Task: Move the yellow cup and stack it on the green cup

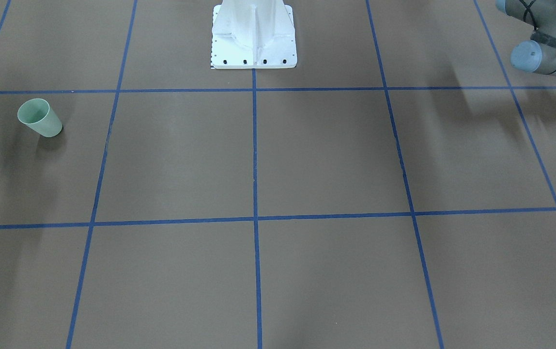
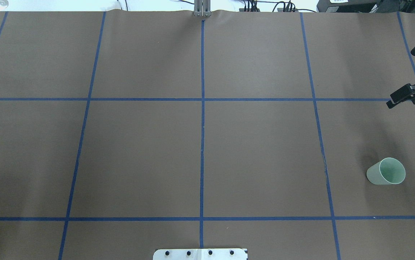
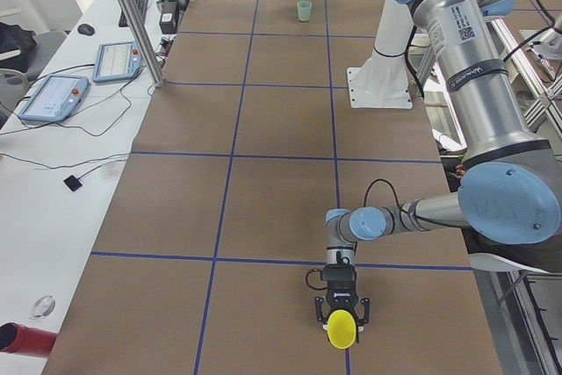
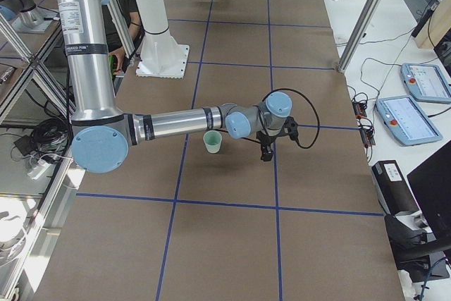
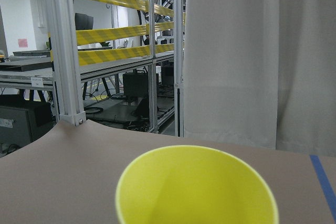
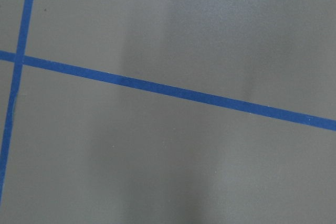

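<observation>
The yellow cup (image 3: 342,328) is between the fingers of my left gripper (image 3: 342,313) at the table's left end, low over the surface. Its open mouth fills the bottom of the left wrist view (image 5: 197,187). I cannot tell whether that gripper is shut on it. The green cup (image 2: 386,171) stands upright at the table's right end, and also shows in the front view (image 1: 39,118) and the right side view (image 4: 212,142). My right gripper (image 2: 402,77) is open and empty, beyond the green cup and apart from it.
The white robot base (image 1: 254,36) stands at the table's near middle edge. Blue tape lines (image 2: 202,108) divide the brown table into squares. Two tablets (image 3: 83,76) and an aluminium post (image 3: 132,15) stand beside the table's far edge.
</observation>
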Tool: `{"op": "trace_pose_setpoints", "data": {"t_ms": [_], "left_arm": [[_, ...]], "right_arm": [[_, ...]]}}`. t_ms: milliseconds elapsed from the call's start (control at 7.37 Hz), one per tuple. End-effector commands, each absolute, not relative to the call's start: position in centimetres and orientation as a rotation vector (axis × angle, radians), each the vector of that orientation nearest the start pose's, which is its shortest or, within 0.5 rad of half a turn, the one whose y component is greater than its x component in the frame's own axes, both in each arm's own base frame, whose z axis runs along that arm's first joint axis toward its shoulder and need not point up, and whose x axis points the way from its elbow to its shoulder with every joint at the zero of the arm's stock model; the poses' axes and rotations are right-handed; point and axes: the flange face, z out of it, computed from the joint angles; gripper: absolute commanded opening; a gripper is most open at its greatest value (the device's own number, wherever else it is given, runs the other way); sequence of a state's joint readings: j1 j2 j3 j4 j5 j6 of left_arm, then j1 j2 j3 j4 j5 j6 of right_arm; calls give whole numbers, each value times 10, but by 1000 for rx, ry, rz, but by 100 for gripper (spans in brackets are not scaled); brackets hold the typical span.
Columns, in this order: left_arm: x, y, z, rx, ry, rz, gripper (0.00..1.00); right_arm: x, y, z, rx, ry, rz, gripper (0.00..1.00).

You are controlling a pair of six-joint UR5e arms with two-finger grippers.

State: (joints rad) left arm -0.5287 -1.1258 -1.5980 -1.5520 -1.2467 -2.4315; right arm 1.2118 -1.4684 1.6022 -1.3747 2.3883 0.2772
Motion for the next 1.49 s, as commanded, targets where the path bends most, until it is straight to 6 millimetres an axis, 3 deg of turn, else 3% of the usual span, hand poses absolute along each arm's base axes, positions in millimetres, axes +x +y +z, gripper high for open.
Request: {"op": "trace_pose_setpoints", "data": {"t_ms": [0, 136, 271, 543, 678, 814, 950, 1085, 1221, 1357], "left_arm": [[119, -316, 820, 614, -199, -1195, 61], [129, -372, 783, 666, -123, -1168, 61], [163, -438, 727, 744, -30, -1145, 61], [228, -508, 653, 821, 68, -1093, 60], [254, -536, 605, 867, 130, -1042, 61], [289, -564, 545, 910, 265, -1033, 62], [329, -583, 501, 935, 346, -965, 62], [388, -574, 462, 965, 481, -838, 65], [420, -573, 421, 1001, 641, -727, 66], [445, -554, 411, 1019, 735, -528, 66]], "right_arm": [[-137, -538, 560, 55, -872, -212, 100], [-137, -538, 562, 51, -870, -210, 100], [-138, -541, 561, 53, -870, -211, 100], [-137, -542, 560, 57, -869, -210, 100], [-138, -543, 557, 60, -872, -212, 100], [-139, -548, 551, 71, -872, -216, 100], [-141, -554, 546, 79, -871, -219, 100], [-146, -566, 528, 96, -878, -204, 100], [-153, -582, 501, 100, -893, -149, 100], [-160, -599, 469, 111, -916, -102, 100]]}}
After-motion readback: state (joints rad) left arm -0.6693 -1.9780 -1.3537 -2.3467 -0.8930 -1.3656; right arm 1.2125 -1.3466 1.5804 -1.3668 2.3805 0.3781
